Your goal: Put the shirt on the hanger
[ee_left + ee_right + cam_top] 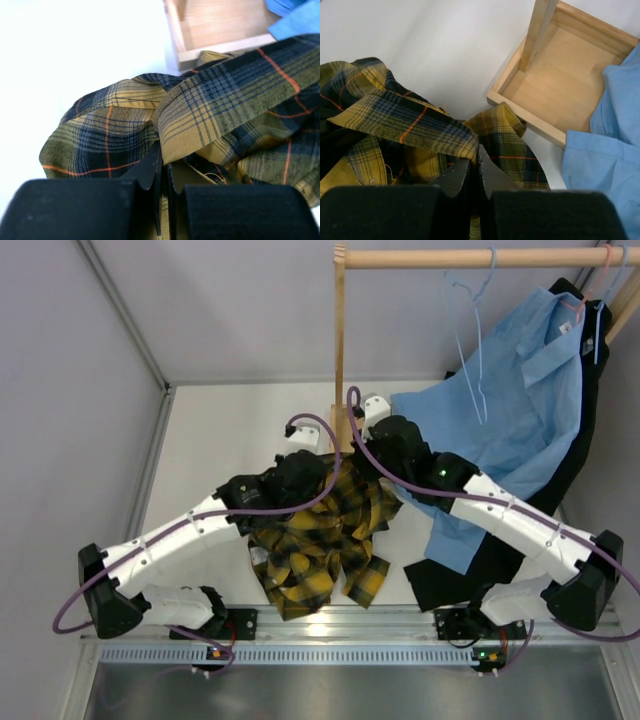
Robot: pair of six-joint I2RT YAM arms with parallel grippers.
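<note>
The yellow and black plaid shirt hangs bunched between my two arms above the table. My left gripper is shut on a fold of the shirt. My right gripper is shut on another plaid fold. In the top view the left gripper and right gripper hold the cloth up near the wooden post. The pale blue hanger hangs empty from the wooden rail, behind and above the right arm.
A wooden rack stands at the back, with its post, rail and base tray. A plain light blue shirt on a pink hanger hangs over a black garment at the right.
</note>
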